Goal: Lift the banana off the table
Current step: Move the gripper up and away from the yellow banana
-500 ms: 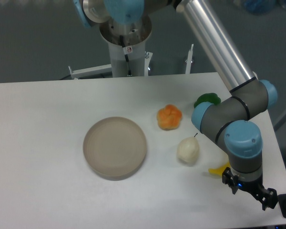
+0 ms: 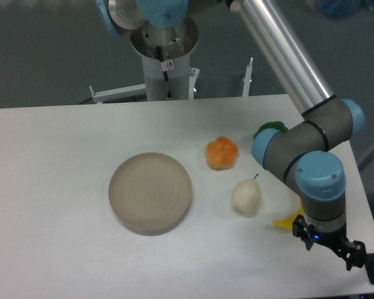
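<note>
Since half a second ago, barely a shift: wrist and gripper (image 2: 329,244) nudged slightly right and a touch higher near the front right edge of the table (image 2: 50,187); plate, fruit and banana all unmoved. Judged from that, still an approach or alignment step, with no grasp made and the banana not lifted.

From left to right:

Plate (image 2: 150,192), round, grey-beige, left of centre on the table, with nothing in it. The only container here, and not needed for a plain pick-up.

Orange fruit (image 2: 221,152), lobed, right of the plate and apart from it, resting on the table.

Pear (image 2: 245,196), whitish with a short dark stem, just in front of the orange fruit and apart from it.

Green thing (image 2: 271,129) behind the elbow joint, mostly hidden; impossible to identify further.

Banana (image 2: 287,222), only a small yellow tip visible, lying on the table right of the pear and near it, the rest hidden behind the wrist.

Gripper seen from behind, hanging below the blue-capped wrist in front and to the right of the banana. Fingers dark and small, but apart and not around the fruit. Nothing visibly raised off the table.

Likely risk: a slip off the smooth curved skin, or a knock against the pear close by
</note>
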Robot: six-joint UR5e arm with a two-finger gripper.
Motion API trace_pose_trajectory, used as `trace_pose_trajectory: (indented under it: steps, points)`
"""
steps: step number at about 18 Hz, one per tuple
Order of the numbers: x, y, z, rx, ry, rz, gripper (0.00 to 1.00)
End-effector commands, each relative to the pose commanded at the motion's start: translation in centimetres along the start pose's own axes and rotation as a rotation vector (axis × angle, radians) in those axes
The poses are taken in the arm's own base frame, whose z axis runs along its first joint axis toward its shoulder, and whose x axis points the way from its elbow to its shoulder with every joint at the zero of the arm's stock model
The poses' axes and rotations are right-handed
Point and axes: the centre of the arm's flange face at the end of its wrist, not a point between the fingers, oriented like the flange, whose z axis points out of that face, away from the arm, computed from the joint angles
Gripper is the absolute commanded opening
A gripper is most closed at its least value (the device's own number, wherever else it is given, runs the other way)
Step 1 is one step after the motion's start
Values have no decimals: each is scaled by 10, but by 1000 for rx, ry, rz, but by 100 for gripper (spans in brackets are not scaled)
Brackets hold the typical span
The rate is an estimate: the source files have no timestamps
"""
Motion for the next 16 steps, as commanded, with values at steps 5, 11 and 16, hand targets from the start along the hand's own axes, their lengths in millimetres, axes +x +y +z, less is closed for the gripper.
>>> trace_pose_trajectory:
  steps: [5, 11, 16]
  points:
    - [6, 36, -13, -28, 50, -17, 100]
    - [20, 110, -15, -98, 225, -77, 100]
    - [27, 149, 0, -16, 298, -158, 100]
